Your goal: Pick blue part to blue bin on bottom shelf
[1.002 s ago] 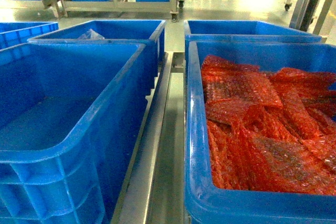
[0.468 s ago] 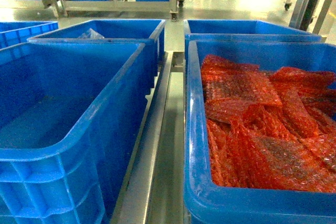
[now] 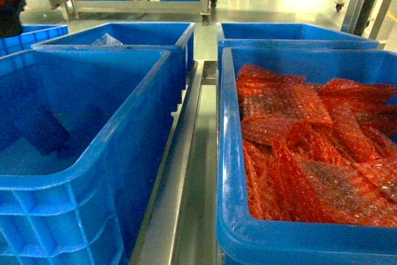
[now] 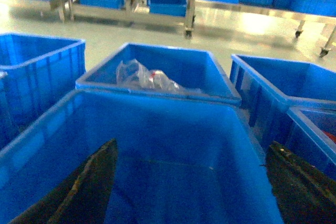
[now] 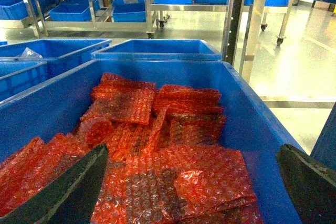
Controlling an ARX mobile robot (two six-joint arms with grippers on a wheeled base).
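The left claw (image 4: 191,182) hung with its fingers spread wide and nothing between them, above the smooth inside of the blue bin (image 3: 133,100). The right claw (image 5: 194,187), equally spread, hovered over the neighbouring crate (image 3: 226,153) of red bubble-wrap packs (image 3: 310,147). The blue part could not be made out in any view.

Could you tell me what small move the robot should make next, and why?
Probably swing the left gripper away from the blue bin: both it and the right gripper are open and empty, though the blue part can't be made out in any view.
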